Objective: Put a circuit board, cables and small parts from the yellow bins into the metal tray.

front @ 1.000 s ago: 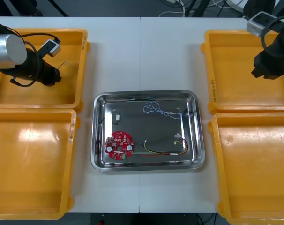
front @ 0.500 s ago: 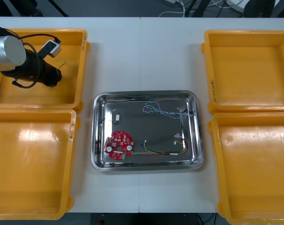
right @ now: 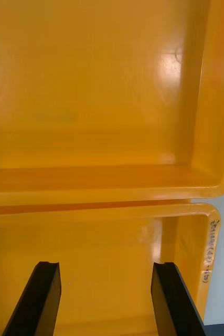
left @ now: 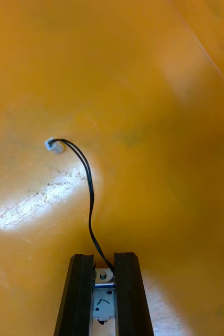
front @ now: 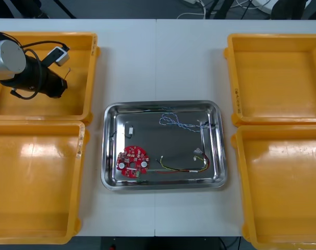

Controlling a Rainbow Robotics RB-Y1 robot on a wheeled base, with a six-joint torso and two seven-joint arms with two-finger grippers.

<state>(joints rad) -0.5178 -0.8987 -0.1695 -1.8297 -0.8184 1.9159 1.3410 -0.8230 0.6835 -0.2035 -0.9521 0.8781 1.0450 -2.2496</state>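
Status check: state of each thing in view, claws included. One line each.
Left claw: shut on small metal part with black cable, over far left yellow bin.
Black cable: joined to held metal part at one end, white plug end free.
Right claw: open, holding nothing, over a right yellow bin.
Metal tray: loaded, shiny inside.
Circuit board: flat in tray.
Blue and white cable: in tray.
Red and yellow cable: in tray.
Other small metal part: in tray.

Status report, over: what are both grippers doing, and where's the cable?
Left gripper shut on small metal part with thin black cable inside far-left yellow bin. Right gripper open over right-side yellow bins. Path to shiny metal tray looks open.
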